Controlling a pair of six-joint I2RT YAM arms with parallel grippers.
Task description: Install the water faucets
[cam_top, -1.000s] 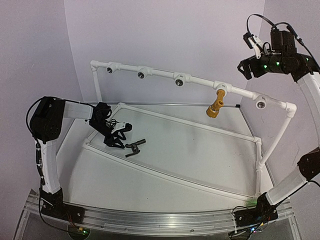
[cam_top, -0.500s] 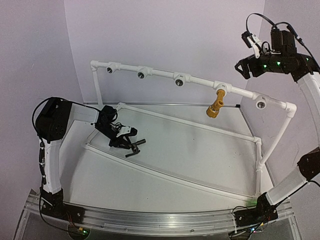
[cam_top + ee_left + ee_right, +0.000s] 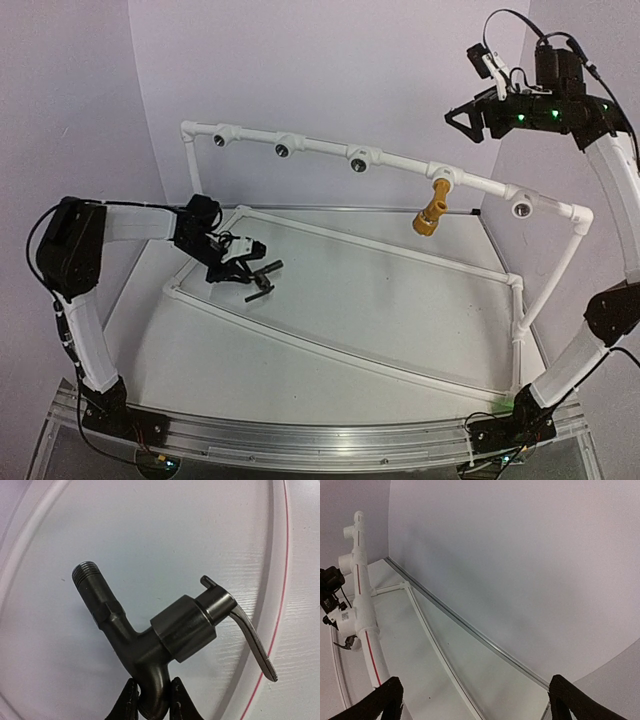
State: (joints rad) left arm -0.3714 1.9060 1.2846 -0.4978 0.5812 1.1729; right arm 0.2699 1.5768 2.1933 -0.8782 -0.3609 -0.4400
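The matte black faucet (image 3: 263, 279) with its lever handle is at the left of the table, low over the white surface. My left gripper (image 3: 243, 270) is shut on it. In the left wrist view the fingers (image 3: 129, 701) pinch the curved spout end of the black faucet (image 3: 167, 630); the threaded end points up and left. The brass-yellow faucet (image 3: 432, 210) hangs from a socket (image 3: 443, 177) on the white pipe rail. My right gripper (image 3: 463, 118) is open and empty, high near the back wall; its wrist view (image 3: 477, 700) shows nothing between the fingers.
The white pipe rail (image 3: 320, 150) carries open sockets (image 3: 283, 148) (image 3: 357, 160) (image 3: 521, 208) and another at the far left (image 3: 222, 138). A low white pipe frame (image 3: 340, 345) lies on the table. The rail's right post (image 3: 545, 285) stands beside the right arm.
My left gripper has moved onto the black faucet, shut on it and drawn it slightly back. My right gripper has swung left and higher, staying open.
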